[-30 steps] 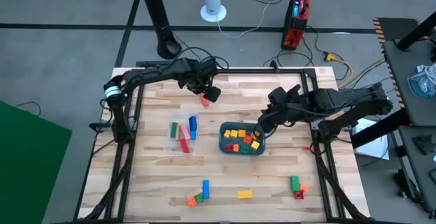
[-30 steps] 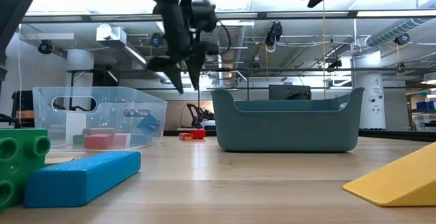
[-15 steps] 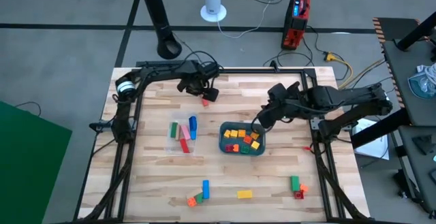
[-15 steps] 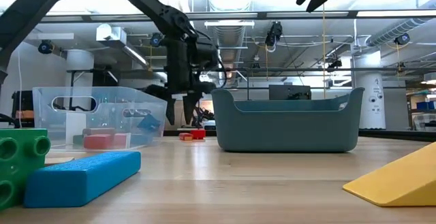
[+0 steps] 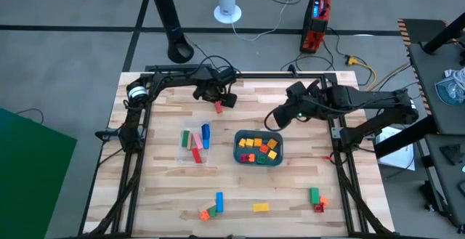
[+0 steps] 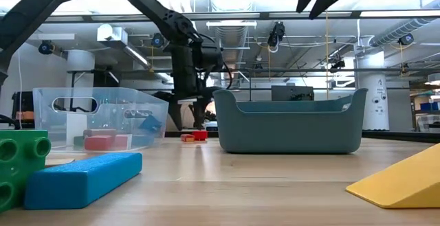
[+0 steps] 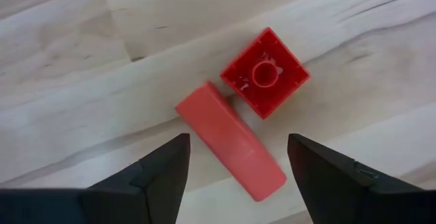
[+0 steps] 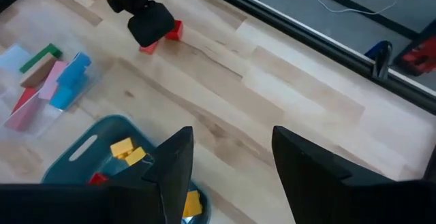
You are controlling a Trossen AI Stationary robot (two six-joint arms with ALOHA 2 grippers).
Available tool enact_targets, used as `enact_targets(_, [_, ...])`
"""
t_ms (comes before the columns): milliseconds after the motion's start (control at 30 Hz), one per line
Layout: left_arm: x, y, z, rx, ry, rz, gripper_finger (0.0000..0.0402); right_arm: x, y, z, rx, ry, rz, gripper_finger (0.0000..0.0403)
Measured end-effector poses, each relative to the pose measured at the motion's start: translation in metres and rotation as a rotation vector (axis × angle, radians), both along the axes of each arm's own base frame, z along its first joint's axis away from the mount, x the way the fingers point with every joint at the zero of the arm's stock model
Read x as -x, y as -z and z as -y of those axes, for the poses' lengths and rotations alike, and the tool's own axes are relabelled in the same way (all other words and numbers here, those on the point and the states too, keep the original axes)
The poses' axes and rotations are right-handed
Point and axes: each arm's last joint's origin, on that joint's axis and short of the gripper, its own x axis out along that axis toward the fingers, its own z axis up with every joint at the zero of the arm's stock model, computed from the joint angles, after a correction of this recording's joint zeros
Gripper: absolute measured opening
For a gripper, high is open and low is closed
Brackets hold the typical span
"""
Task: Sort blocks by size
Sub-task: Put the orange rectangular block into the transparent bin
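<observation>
Your left gripper (image 7: 234,161) sits low at the far side of the light wooden desk (image 5: 290,188), jaws spread wide over two blocks: a salmon-pink long bar block (image 7: 230,140) lying flat, and a small red cube block with one stud (image 7: 264,81) touching its end. The bar lies between the two fingers, the cube just beyond them.

To do this pick well: take one block only. Centre on the bar, line the fingers (image 7: 155,176) across its narrow width, and come down w/o nudging the cube, since they touch and a skewed close could drag both. Once the pinch is firm, lift straight up. By its length the bar prob. belongs in the clear plastic container (image 5: 195,143), where long green, pink and blue bars lie; the cube looks like one for the teal rectangular tray (image 5: 238,152), which holds short yellow, orange and red cubes.

Your right gripper (image 8: 227,161) hangs above the desk at far right of the tray, jaws spread, nothing in them. More blocks wait along the near edge: a blue bar and orange piece (image 5: 214,206), a yellow block (image 5: 260,207), a green and red pair (image 5: 316,199).

Vs. 1 s ago: the left arm has swung back and dropped down over the red pair at the far edge; the right arm has pulled up and away from the tray toward the far right. Blocks themselves haven't shifted.
</observation>
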Motion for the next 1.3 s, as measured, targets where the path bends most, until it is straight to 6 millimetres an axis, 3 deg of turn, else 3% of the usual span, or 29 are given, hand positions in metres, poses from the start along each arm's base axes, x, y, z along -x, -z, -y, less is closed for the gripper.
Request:
enact_targets(767, [0.007,0.028,0.005,-0.019,-0.009,0.007,0.0241,0.0,0.0,0.011,0.002,-0.014,-0.031,0.0195])
enact_targets(1067, [0.011,0.034,0.007,-0.036,-0.002,0.001,0.0211,0.0,0.0,0.011,0.003,-0.017,-0.033,0.0187])
enact_targets(1300, [0.012,0.035,0.007,-0.034,-0.001,-0.01,0.0147,0.0,0.0,0.011,0.003,-0.017,-0.033,0.0195])
